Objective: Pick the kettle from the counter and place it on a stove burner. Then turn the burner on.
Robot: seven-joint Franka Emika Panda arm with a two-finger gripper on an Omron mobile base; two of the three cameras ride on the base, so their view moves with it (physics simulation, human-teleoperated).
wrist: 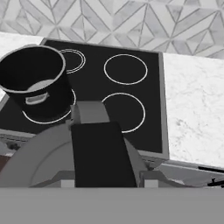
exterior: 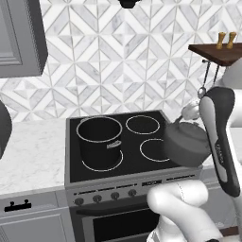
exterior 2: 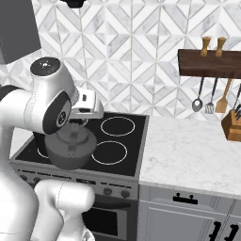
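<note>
- The squat, rounded dark-grey metal kettle (exterior: 186,144) hangs clear of the black glass cooktop (exterior: 137,163), carried at the cooktop's front-right corner; from the right base camera it (exterior 2: 70,148) sits over the cooktop's front edge, above the row of knobs
- The two-finger gripper (exterior 2: 77,123) comes down onto the kettle from above; its fingers stand well apart, clamped on the kettle's arched black handle (wrist: 103,153), which runs up the middle of the hand view
- The back-right stove burner (exterior: 142,124), a thin white ring, lies bare behind and to the left of the kettle; the front-right ring (exterior: 155,150) is partly hidden by the kettle's body
- A taller, straight-sided black pot (exterior: 99,140) stands on the front-left ring, well apart from the kettle
- The white marble-look counter (exterior 2: 197,150) stretches to the right of the cooktop; a wooden knife block (exterior 2: 231,124) rests at its far end
- Above it a dark wooden rail (exterior 2: 209,63) carries hanging utensils (exterior 2: 210,101) against the patterned tile wall
</note>
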